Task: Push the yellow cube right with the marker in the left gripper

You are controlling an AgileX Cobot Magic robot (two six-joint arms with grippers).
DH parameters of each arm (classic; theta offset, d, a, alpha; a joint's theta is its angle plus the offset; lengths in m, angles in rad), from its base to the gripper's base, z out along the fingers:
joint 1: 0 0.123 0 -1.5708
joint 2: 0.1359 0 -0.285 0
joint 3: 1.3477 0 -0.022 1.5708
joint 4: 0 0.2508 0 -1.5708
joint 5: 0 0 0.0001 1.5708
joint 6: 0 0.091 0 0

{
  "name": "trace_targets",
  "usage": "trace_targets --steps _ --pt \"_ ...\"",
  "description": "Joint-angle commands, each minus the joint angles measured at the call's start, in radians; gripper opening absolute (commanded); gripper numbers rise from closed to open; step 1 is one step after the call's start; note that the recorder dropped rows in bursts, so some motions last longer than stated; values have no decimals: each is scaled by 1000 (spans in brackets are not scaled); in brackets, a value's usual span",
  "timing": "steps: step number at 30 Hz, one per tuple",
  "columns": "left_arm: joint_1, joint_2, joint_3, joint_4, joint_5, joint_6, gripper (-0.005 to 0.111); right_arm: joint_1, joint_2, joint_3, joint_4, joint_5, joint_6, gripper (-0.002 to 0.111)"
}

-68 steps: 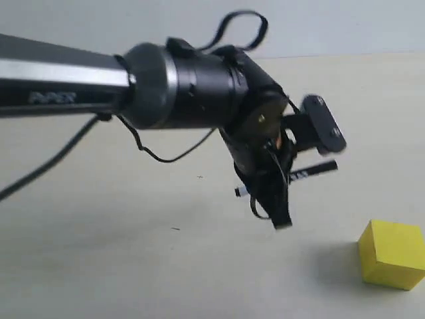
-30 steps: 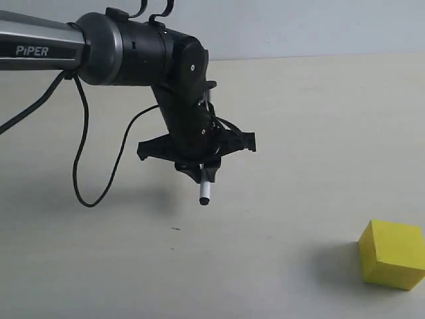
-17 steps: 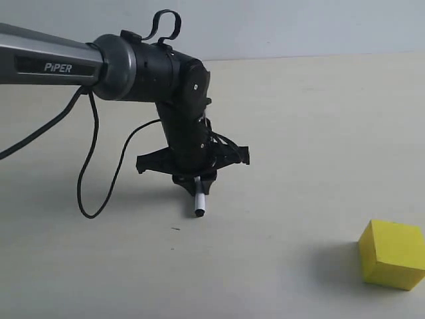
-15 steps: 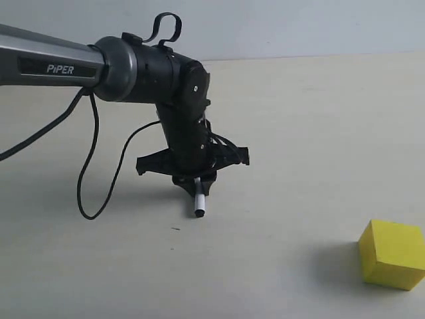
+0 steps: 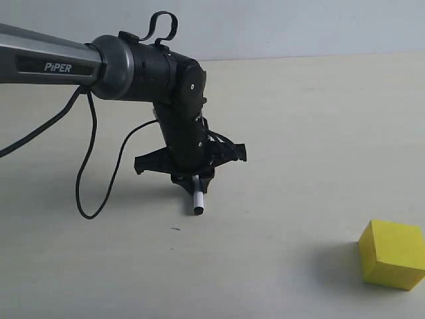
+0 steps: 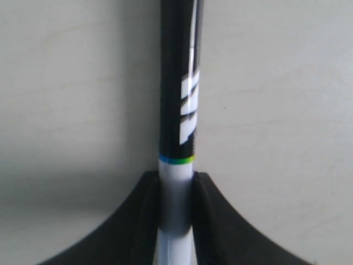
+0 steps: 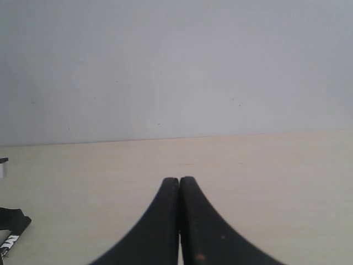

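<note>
Swung off from the yellow cube (image 5: 392, 254) vs 2.3 s ago, the left arm (image 5: 60, 63) now has its wrist turned down over the table (image 5: 299, 119). Cube rests on that table, untouched. Its left gripper (image 5: 193, 178) hangs well left of the cube in ext. view, jaws nipped tight on the marker (image 5: 197, 201) barrel, marker held level, low; contact w/ surface unclear. Idle right gripper (image 7: 179, 185): jaws pressed together, empty. Step: prob. setting the marker down. Next: open left jaws, leaving the marker on the table.

Level marker (image 5: 198, 201) pinched in left hand (image 5: 196, 182); yellow cube (image 5: 392, 254) well apart.
</note>
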Motion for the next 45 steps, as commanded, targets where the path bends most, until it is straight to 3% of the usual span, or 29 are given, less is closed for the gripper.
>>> trace_targets --steps 1,5,7,18,22,25,28,30,35,42,45 --pt "3 5 -2 12 -17 -3 24 1 -5 4 -2 -5 -1 0" --pt "3 5 -2 12 -21 13 45 1 -5 4 -2 -5 -1 0" --pt "3 5 -2 7 -25 18 50 1 -5 4 -2 -5 -1 0" --pt "6 -15 -5 7 -27 26 48 1 -5 4 -2 -5 -1 0" --pt "5 -73 -50 7 30 32 48 1 -5 4 -2 -5 -1 0" --pt "3 -127 -85 5 67 105 35 1 -5 4 -2 -5 -1 0" --pt "1 -192 -81 17 75 200 3 1 -5 4 -2 -5 -1 0" --pt "-5 -237 -65 19 75 270 1 1 -5 4 -2 -5 -1 0" --pt "-35 -380 84 72 -58 338 1 1 -5 4 -2 -5 -1 0" --pt "-40 -747 531 86 -443 371 1 1 -5 4 -2 -5 -1 0" --pt "-40 -911 678 84 -491 371 1 1 -5 4 -2 -5 -1 0"
